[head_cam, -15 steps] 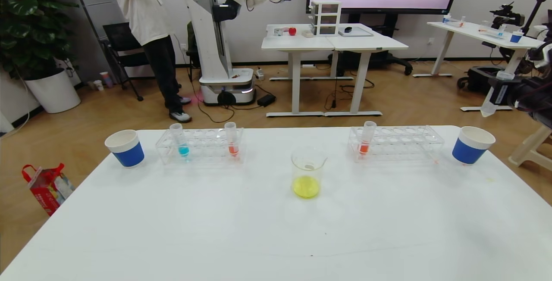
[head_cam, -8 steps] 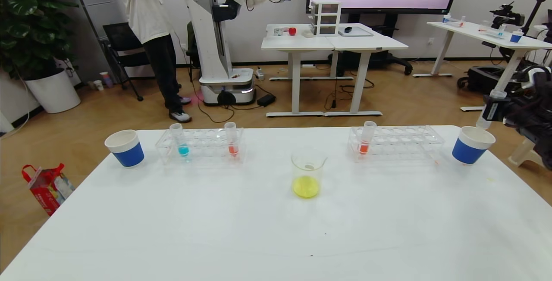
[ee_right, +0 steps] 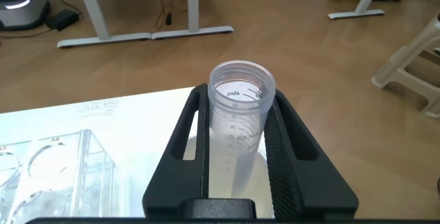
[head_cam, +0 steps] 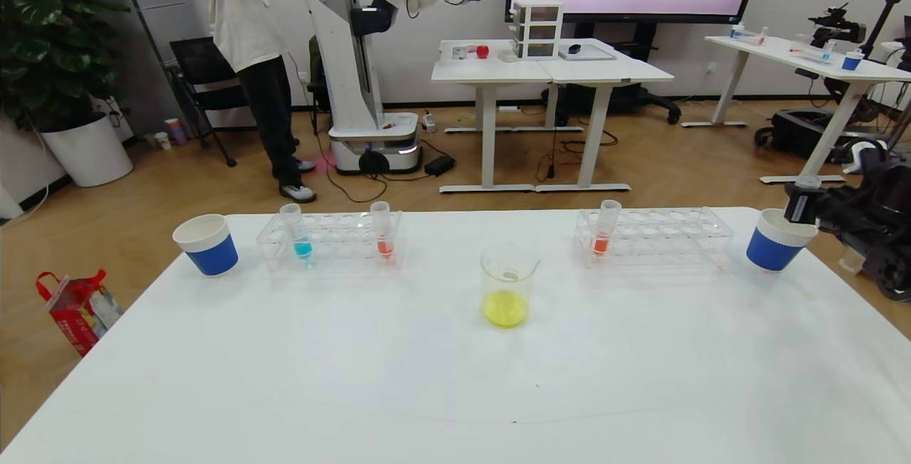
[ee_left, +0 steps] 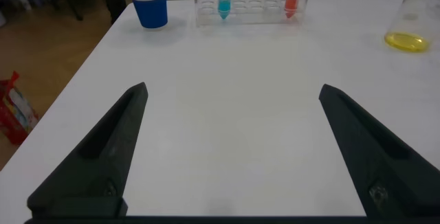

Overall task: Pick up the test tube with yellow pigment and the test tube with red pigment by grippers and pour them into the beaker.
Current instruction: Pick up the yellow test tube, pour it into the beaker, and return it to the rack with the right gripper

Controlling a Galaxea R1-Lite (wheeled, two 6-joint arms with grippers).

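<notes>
While the left gripper (ee_left: 230,152) hangs low over the near left part of the white table (head_cam: 398,378), its jaws spread wide apart and holding nothing, a blue paper cup (head_cam: 206,244) stands at the table's far left. Just right of that cup, a clear rack (head_cam: 329,240) holds a blue-liquid tube (head_cam: 297,233) and a test tube with red pigment (head_cam: 382,230), both upright. Near the table's middle stands the beaker (head_cam: 507,285) with yellow liquid pooled in its bottom. Farther right, a second clear rack (head_cam: 653,235) carries another orange-red tube (head_cam: 606,227) at its left end. At the far right, the right gripper (ee_right: 237,145) is clamped on an empty clear tube (ee_right: 240,117), held upright with its lower end down inside a second blue cup (head_cam: 778,240).
</notes>
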